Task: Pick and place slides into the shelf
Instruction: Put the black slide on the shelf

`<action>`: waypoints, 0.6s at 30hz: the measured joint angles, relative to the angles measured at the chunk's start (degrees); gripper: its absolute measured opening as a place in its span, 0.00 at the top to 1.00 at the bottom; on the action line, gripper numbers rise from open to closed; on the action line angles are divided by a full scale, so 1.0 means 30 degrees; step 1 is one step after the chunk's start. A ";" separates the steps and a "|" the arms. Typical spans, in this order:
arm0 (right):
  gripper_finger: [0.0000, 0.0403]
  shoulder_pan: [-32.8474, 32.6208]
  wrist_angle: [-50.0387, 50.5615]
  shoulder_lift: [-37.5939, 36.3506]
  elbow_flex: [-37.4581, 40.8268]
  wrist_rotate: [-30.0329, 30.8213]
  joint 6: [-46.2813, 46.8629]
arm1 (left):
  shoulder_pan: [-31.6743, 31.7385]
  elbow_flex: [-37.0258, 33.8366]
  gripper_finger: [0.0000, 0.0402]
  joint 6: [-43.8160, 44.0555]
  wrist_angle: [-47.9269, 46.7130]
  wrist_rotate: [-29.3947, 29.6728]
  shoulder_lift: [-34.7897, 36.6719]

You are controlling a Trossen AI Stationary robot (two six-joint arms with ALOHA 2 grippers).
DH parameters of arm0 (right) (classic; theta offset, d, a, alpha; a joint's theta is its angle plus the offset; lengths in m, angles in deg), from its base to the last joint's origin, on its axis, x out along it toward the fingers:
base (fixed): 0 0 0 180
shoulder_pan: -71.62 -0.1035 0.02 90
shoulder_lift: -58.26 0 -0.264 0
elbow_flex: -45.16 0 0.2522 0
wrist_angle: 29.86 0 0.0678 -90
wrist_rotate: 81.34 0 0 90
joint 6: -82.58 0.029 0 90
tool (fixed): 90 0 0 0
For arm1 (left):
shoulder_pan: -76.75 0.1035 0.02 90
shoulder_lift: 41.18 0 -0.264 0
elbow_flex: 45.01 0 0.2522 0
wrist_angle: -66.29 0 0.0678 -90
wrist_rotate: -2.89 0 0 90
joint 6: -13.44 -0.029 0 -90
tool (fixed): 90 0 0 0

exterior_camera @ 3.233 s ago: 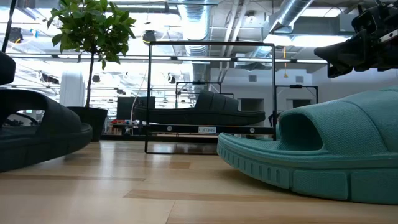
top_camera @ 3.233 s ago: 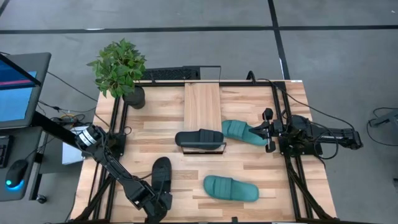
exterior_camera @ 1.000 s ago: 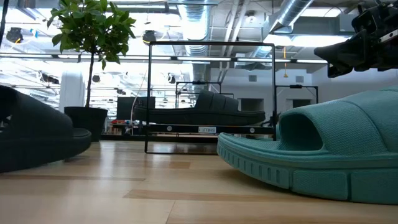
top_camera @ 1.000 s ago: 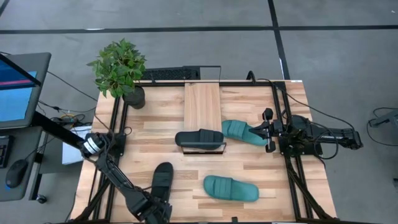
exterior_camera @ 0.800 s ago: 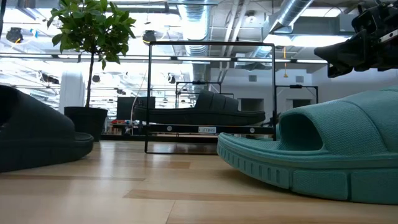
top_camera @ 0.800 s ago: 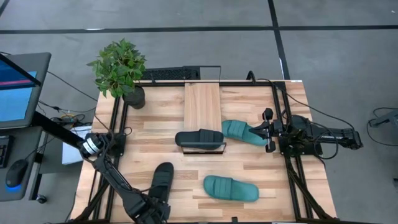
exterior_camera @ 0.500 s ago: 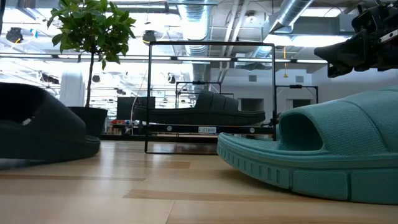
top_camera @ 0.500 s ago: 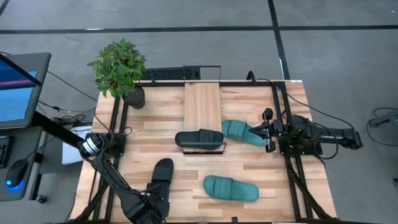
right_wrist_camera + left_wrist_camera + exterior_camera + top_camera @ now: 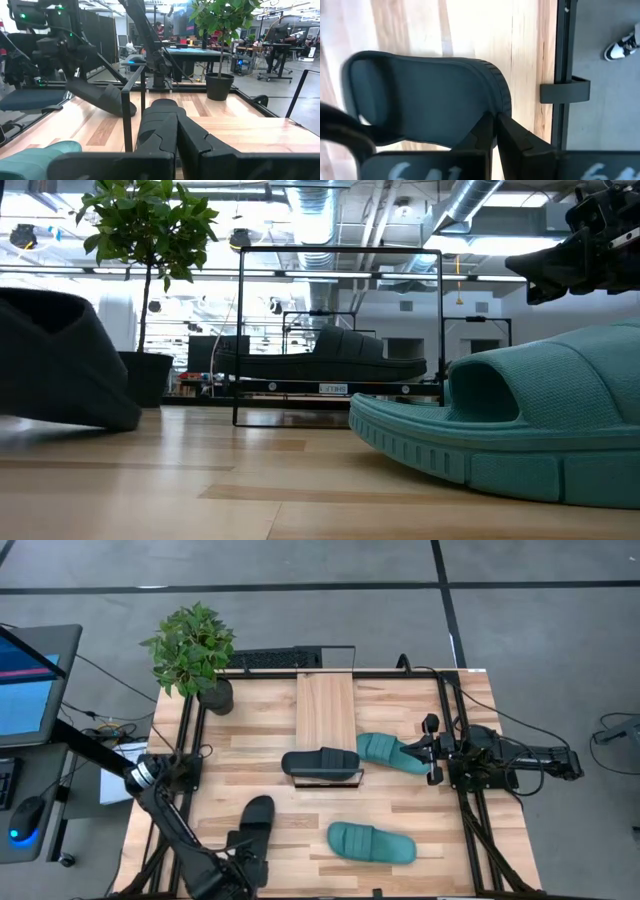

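Left pincer [image 9: 243, 862] is down at the near left corner of the tabletop [image 9: 400, 795], clamped on the heel rim of a black slide [image 9: 254, 823], fingers [image 9: 487, 134] pinched together on that edge. In the low view the slide [image 9: 60, 360] is tilted, one end raised off the wood. From the right wrist view it hangs at a slant [image 9: 100, 97] beyond the shelf's black wire frame.

Over on the right, the right pincer [image 9: 432, 750] sits at the tabletop's right edge, fingers [image 9: 160, 125] pressed closed with nothing between them, just beside the heel of a teal slide [image 9: 390, 752] that lies flat next to the shelf.

The shelf [image 9: 326, 710], a light-wood plank, runs from the far edge toward the middle of the tabletop. A second black slide [image 9: 321, 762] lies crosswise on its near end, within the wire frame. The other teal slide [image 9: 371, 842] rests flat near the front edge, well apart from the shelf, and fills the right side of the low view [image 9: 510, 430].

A potted plant [image 9: 195, 652] stands at the far left corner.
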 joint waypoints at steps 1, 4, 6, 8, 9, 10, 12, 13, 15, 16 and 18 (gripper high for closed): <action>1.00 0.0001 0.0000 -0.0001 0.0000 0.0000 0.0000 | -0.0084 0.0203 1.00 0.0255 -0.0217 0.0146 0.0007; 1.00 -0.0001 0.0000 0.0006 0.0005 0.0000 0.0000 | -0.0301 0.0882 1.00 0.1038 -0.0972 0.0551 0.0007; 1.00 -0.0001 0.0000 0.0001 0.0000 0.0000 0.0000 | -0.0446 0.1302 1.00 0.1517 -0.1412 0.0829 0.0007; 1.00 -0.0006 0.0000 0.0006 0.0000 0.0000 0.0000 | -0.0561 0.1618 1.00 0.1958 -0.1718 0.1200 0.0007; 1.00 0.0001 0.0000 0.0006 0.0000 0.0000 -0.0007 | -0.0626 0.1771 1.00 0.2201 -0.1880 0.1367 0.0007; 1.00 0.0000 0.0000 0.0006 0.0000 0.0000 0.0000 | -0.0690 0.1925 1.00 0.2381 -0.2063 0.1563 0.0007; 1.00 -0.0005 0.0000 0.0000 0.0000 0.0000 0.0000 | -0.0816 0.2193 1.00 0.2859 -0.2489 0.2018 0.0007; 1.00 -0.0004 -0.0006 0.0006 0.0007 0.0000 -0.0002 | -0.0872 0.2289 1.00 0.3178 -0.2662 0.2301 0.0007; 1.00 0.0001 -0.0004 0.0006 0.0004 0.0000 0.0000 | -0.0967 0.2443 1.00 0.3640 -0.2997 0.2766 0.0007; 1.00 -0.0003 0.0000 0.0001 0.0004 0.0000 -0.0002 | -0.0990 0.2515 1.00 0.3757 -0.3117 0.2819 0.0007; 1.00 -0.0005 0.0000 0.0006 0.0001 0.0000 -0.0006 | -0.1053 0.2531 1.00 0.3997 -0.3227 0.2822 0.0015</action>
